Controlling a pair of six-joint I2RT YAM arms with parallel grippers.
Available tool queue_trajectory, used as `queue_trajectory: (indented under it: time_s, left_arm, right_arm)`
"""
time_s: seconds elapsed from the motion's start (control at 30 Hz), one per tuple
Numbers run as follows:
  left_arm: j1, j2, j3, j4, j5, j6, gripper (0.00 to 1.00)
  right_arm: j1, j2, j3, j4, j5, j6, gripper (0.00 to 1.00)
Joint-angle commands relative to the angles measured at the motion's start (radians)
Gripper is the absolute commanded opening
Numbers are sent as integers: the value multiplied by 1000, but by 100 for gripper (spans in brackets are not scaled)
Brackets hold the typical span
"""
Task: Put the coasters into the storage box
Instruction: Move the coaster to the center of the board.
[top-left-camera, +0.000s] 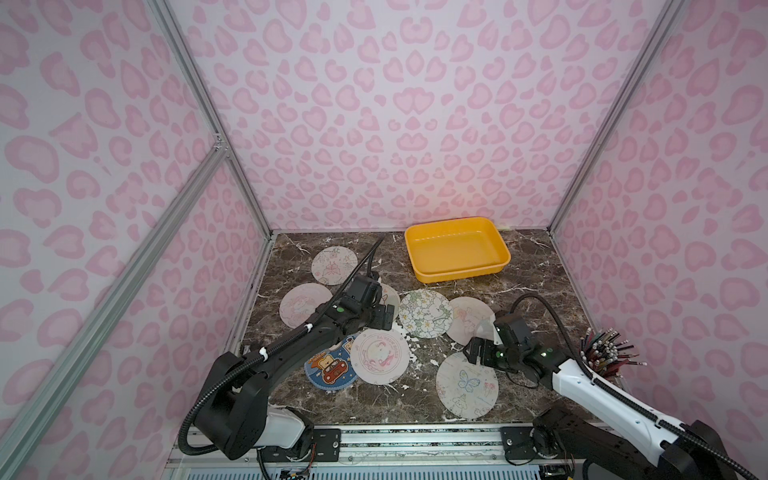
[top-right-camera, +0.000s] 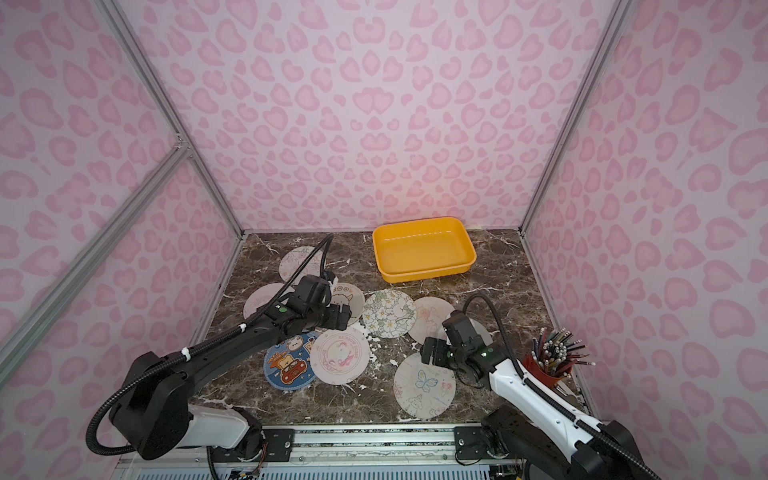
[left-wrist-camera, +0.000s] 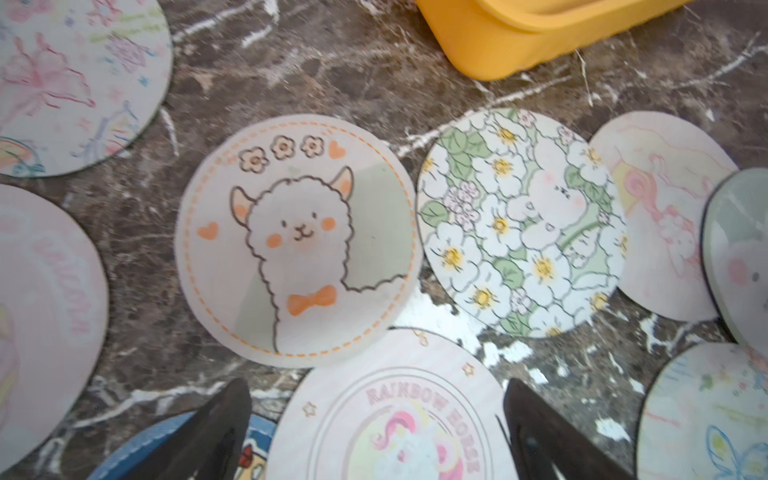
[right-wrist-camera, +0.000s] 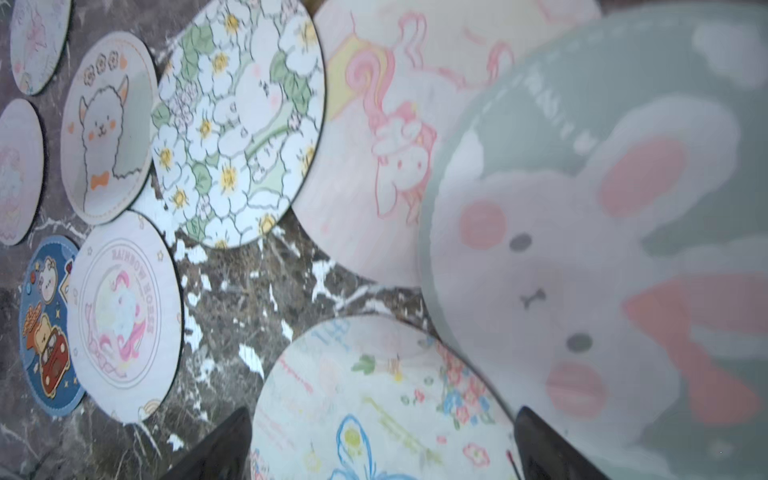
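Note:
Several round coasters lie flat and scattered on the dark marble table. Among them are the alpaca coaster (left-wrist-camera: 297, 241), flower coaster (top-left-camera: 426, 313), rainbow horse coaster (top-left-camera: 380, 357), blue-rimmed coaster (top-left-camera: 332, 368) and butterfly coaster (top-left-camera: 467, 384). The yellow storage box (top-left-camera: 461, 274) stands empty at the back. My left gripper (top-left-camera: 384, 316) hangs open with its jaws wide above the rainbow horse coaster (left-wrist-camera: 395, 415), holding nothing. My right gripper (top-left-camera: 478, 351) is open over the far edge of the butterfly coaster (right-wrist-camera: 374, 395), beside a green bunny coaster (right-wrist-camera: 582, 249) that overlaps its neighbours.
A red cup of pencils (top-right-camera: 548, 365) stands at the right edge of the table, close behind my right arm. Pink patterned walls close in the table on three sides. A metal rail (top-left-camera: 415, 440) runs along the front.

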Motion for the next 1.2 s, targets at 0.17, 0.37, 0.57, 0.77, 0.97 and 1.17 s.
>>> queue_trajectory:
  time_s: [0.17, 0.37, 0.57, 0.77, 0.97, 1.17]
  left_arm:
    - [-117, 17, 1, -64, 61, -68, 97]
    - [-166, 24, -7, -74, 74, -88, 97]
    - [-214, 50, 5, -118, 112, -101, 97]
    - [-246, 77, 7, -164, 173, -102, 95]
    - [-264, 130, 29, -177, 239, -109, 90]
    - [-301, 201, 94, -190, 275, -104, 84]
  right_arm:
    - [69, -148, -82, -199, 79, 245, 100]
    - [102, -155, -121, -205, 67, 281, 100]
    - [119, -182, -189, -82, -32, 294, 100]
    - [148, -117, -189, -3, -75, 248, 100]
    - [173, -22, -128, -28, -67, 170, 100]
    - [173, -24, -78, -157, -16, 146, 99]
